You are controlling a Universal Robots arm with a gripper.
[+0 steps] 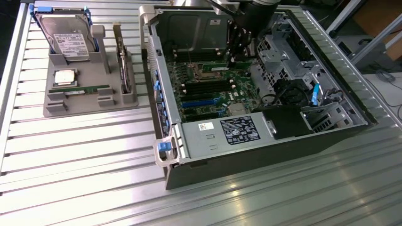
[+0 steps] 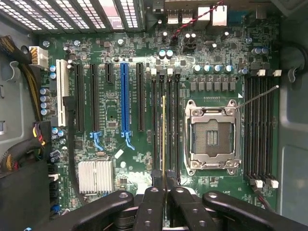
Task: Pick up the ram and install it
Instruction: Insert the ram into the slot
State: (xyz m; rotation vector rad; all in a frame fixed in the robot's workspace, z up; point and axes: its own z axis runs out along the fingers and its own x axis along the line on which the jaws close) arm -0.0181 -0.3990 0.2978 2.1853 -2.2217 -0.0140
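Inside an open computer case (image 1: 188, 155) lying on a ribbed metal table (image 1: 75, 155), the robot arm reaches down over the motherboard (image 2: 120, 159). Seen from the wrist camera, the gripper (image 2: 164, 192) is closed narrowly on a ram stick (image 2: 164, 139), held edge-on so it shows as a thin gold-and-green line between the 2 black fingertips (image 2: 155, 185). The stick hangs over the bank of long black memory slots (image 2: 169, 125) just beside the empty CPU socket (image 2: 212, 139), running along the same line as the slots; whether it touches a slot is hard to tell. A second bank of memory slots (image 2: 259, 130) lies on the socket's other side. A blue expansion slot (image 2: 124, 101) and a silver heatsink (image 2: 95, 176) sit farther from the socket, past the held stick.

In the exterior view, a grey parts holder (image 1: 82, 106) stands beside the case, on the exterior view's left. It carries a hard drive (image 1: 66, 40), a square silver processor (image 1: 65, 76) and a second ram stick (image 1: 84, 90) lying flat near the processor.
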